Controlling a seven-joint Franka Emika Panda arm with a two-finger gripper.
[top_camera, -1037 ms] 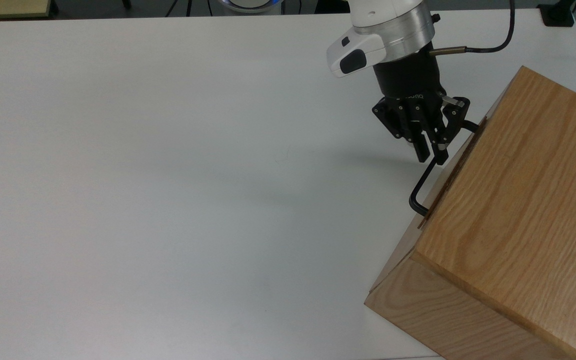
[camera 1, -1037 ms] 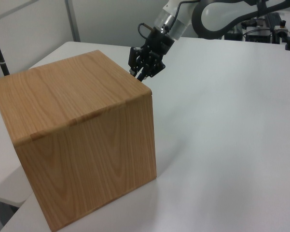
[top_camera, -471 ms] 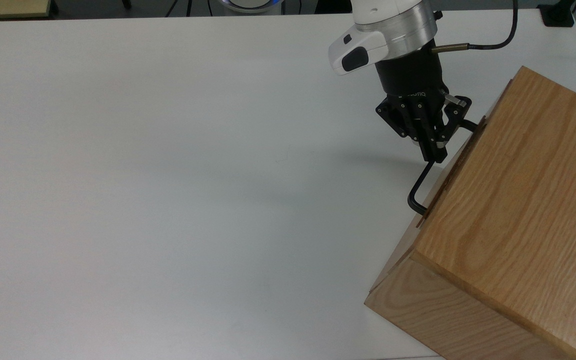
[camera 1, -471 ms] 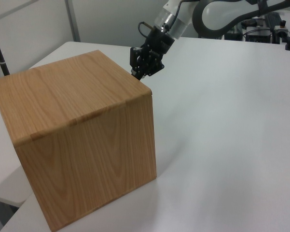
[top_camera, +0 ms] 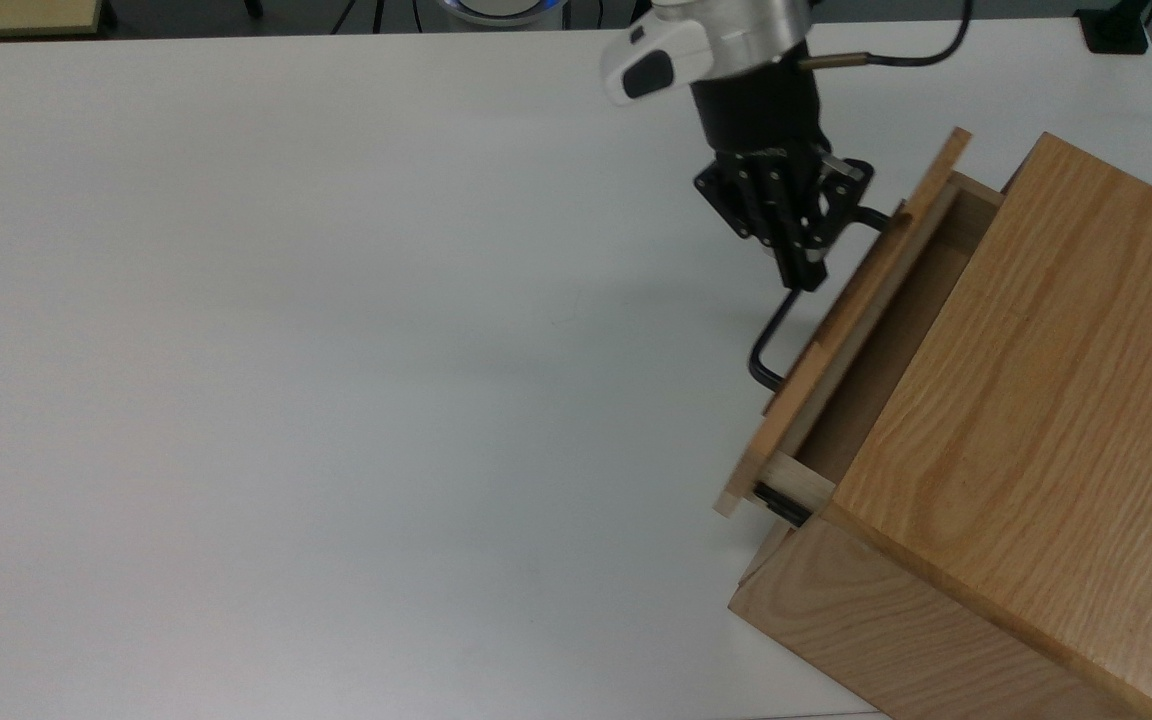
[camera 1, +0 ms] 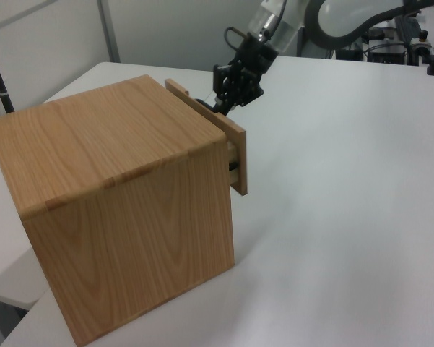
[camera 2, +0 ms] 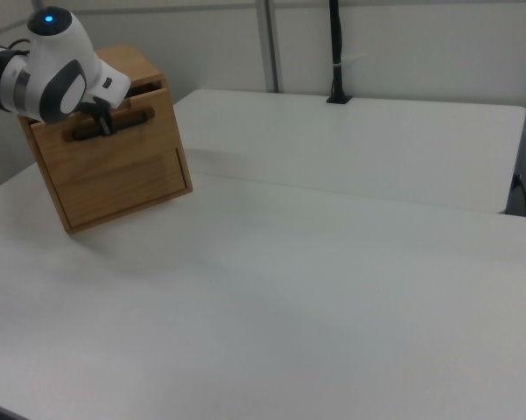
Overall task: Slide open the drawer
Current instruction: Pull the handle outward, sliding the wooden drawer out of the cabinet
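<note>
Black two-finger gripper (top_camera: pixel 804 272) clenched on the black U-shaped metal bar handle (top_camera: pixel 774 340), fingers pinched tight around it. Light wooden drawer (top_camera: pixel 851 330) with oak-grain front panel, slid partway out of the large oak-grain cabinet body (top_camera: pixel 1026 420) at the top view's right; black side rail (top_camera: pixel 781 503) exposed. Smooth white table (top_camera: pixel 336 350) beneath.

We see the drawer (camera 1: pixel 215 135) jutting out from the oak cabinet (camera 1: pixel 123 210), the gripper (camera 1: pixel 229 101) right at its front panel's top.
</note>
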